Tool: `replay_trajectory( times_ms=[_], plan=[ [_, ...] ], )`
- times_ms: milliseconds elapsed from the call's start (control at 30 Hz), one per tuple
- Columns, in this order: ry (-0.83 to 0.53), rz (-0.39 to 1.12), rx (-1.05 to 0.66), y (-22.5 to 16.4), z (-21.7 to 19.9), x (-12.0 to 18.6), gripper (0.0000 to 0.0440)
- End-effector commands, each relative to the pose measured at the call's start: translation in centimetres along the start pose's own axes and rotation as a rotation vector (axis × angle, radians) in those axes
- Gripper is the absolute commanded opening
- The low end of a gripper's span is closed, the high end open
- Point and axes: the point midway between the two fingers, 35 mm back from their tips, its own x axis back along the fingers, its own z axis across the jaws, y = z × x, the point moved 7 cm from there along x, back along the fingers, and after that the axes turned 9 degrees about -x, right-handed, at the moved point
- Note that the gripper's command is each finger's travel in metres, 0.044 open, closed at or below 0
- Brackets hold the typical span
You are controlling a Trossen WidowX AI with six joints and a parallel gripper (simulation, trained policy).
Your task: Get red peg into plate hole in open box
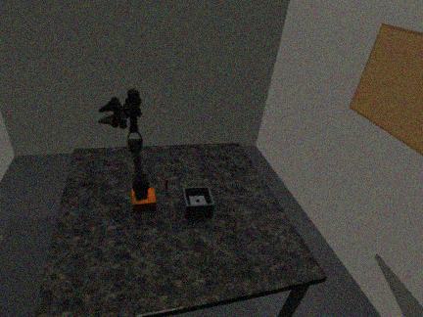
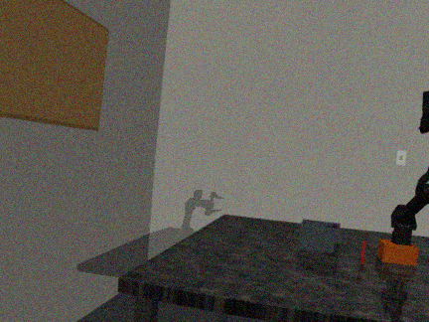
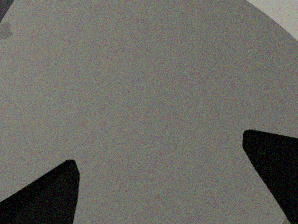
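The gripper [image 3: 163,155] is open, its two black fingers entering from the lower left and the right edge, tips well apart. Behind the gap lies a grey surface; a lighter area [image 3: 281,14] occupies the upper right corner.

We seem to be in a plain, dim room, perhaps a lab: a robot arm [image 1: 135,147] [image 2: 403,219] stands on a dark mottled surface [image 1: 162,259] [image 2: 233,268], between bare grey walls with an orange-brown panel [image 1: 397,78] [image 2: 52,65] and a small pale wall plate [image 2: 397,158]. We cannot tell its exact use.
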Motion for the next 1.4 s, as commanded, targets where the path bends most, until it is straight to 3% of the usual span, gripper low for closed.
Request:
replay_trajectory(
  times_ms=[0,300,600,1000,1367],
  plan=[
    [0.011,-0.141,-0.017,4.1,-1.1,-2.3,0.044],
    [0.064,-0.428,-0.086,13.3,-2.6,-4.4,0.044],
    [0.162,-0.663,-0.151,21.5,-2.7,-2.7,0.044],
    [0.315,-0.954,-0.18,28.8,-0.7,3.5,0.044],
    [0.502,-1.152,-0.151,31.1,3.5,10.8,0.044]
  ],
)
